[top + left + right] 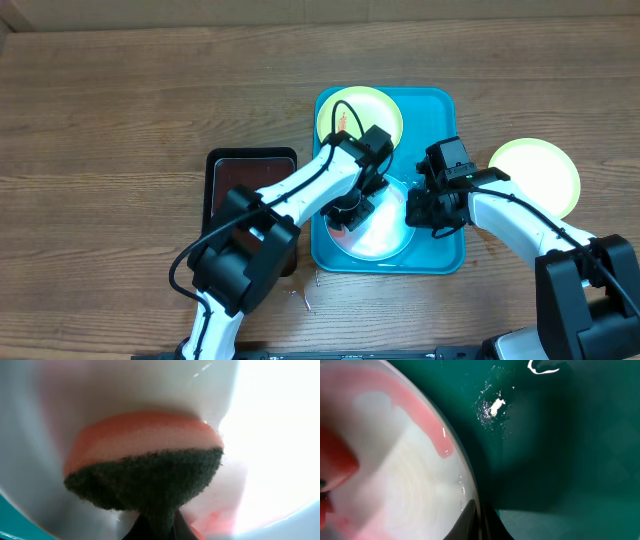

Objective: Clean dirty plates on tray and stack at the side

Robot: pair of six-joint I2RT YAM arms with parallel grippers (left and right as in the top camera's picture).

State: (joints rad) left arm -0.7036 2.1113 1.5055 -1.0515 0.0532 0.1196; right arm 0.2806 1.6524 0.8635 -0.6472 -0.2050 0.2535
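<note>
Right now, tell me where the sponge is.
In the left wrist view, the sponge sits in the left gripper, against the pale plate at the near end of the teal tray.

Overhead is evenly lit and sharp, though the side plate (535, 172) glares white. Left wrist view burns out at right, sponge (145, 467) soft. Right wrist: glints on tray (545, 435), shadow beside plate (395, 485).
</note>
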